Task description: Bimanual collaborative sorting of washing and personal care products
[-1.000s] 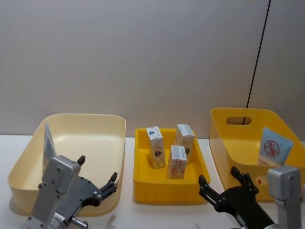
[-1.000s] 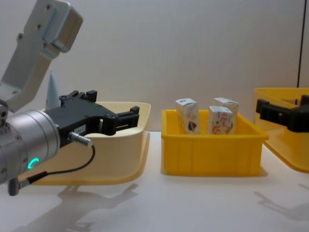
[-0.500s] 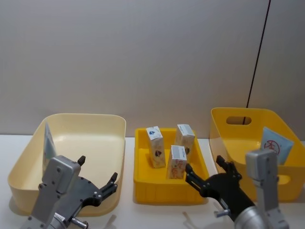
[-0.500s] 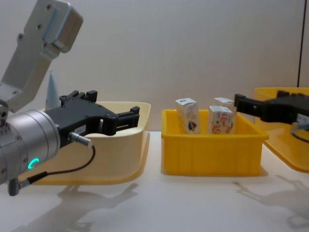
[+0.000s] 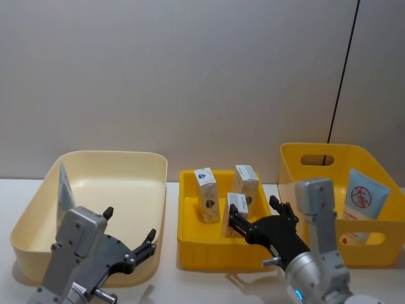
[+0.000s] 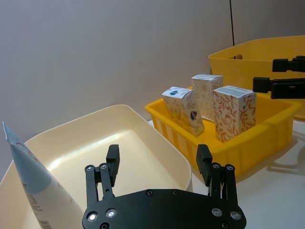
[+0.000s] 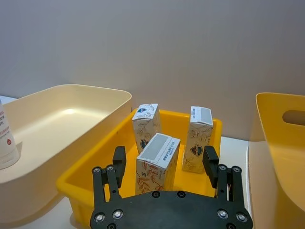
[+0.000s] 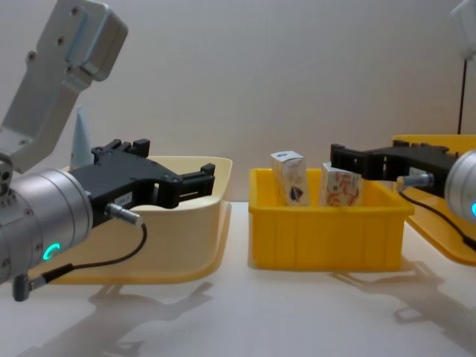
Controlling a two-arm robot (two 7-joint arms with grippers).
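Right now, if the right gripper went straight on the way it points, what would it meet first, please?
Probably the nearest white carton in the middle yellow bin: the open right gripper points at it, with the carton lined up between its fingers. The gap left is hard to judge.

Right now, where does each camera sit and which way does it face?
Head: high, looking down on cream bin and yellow tray; left gripper, right gripper at bottom.
Chest: low, looking across the table; both grippers from the sides.
Left wrist: behind its open fingers, facing the cream bin.
Right wrist: behind its open fingers, facing the yellow tray.
Wrist views share the cartons.
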